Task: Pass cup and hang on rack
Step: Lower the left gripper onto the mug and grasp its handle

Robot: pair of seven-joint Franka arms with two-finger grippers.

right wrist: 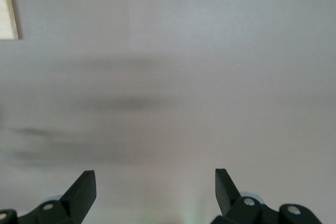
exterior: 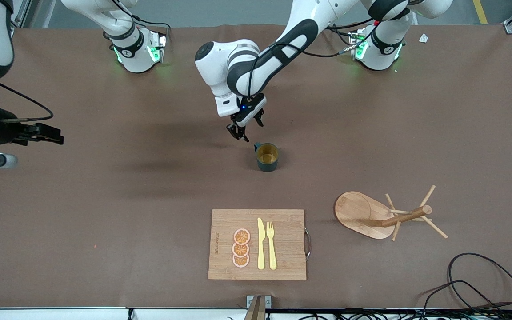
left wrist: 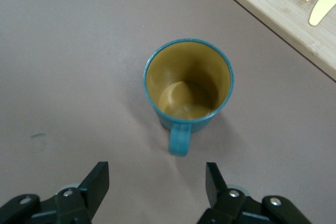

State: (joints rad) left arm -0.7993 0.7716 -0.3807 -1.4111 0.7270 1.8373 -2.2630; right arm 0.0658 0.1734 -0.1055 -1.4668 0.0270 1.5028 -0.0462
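Observation:
The dark teal cup (exterior: 266, 157) stands upright on the brown table, its yellowish inside showing (left wrist: 188, 80). Its handle (left wrist: 179, 139) points at my left gripper (exterior: 243, 129). That gripper hangs low over bare table just beside the handle. In the left wrist view its gripper (left wrist: 157, 182) is open, with nothing between the fingers. The wooden rack (exterior: 359, 214), with its oval base, post and thin pegs, stands toward the left arm's end, nearer the front camera than the cup. My right gripper (exterior: 56, 134) moves open over bare table at the right arm's end (right wrist: 155, 187).
A wooden cutting board (exterior: 282, 262) with orange slices (exterior: 241, 248), a yellow knife (exterior: 261, 243) and a fork (exterior: 271, 244) lies nearer the front camera than the cup. Black cables (exterior: 482, 284) loop by the front edge, near the rack.

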